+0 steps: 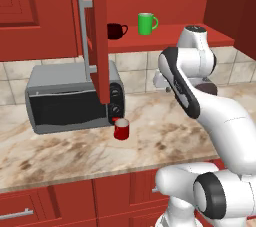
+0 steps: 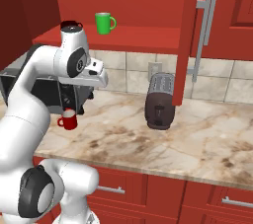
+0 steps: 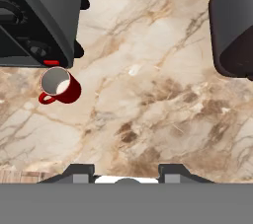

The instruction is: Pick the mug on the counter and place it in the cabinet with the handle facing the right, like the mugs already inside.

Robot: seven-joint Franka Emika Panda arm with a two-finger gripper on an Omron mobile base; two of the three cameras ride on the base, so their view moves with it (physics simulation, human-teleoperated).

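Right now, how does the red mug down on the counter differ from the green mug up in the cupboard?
The red mug stands on the marbled counter beside the microwave; the green mug stands on the cabinet shelf. In the left base view, the green mug's handle points right, while the red mug's handle is hidden. Both stand upright, and each has a loop handle.

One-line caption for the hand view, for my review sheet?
Small glossy red mug upright on the marbled beige counter, beside the grey microwave; dark toaster opposite.
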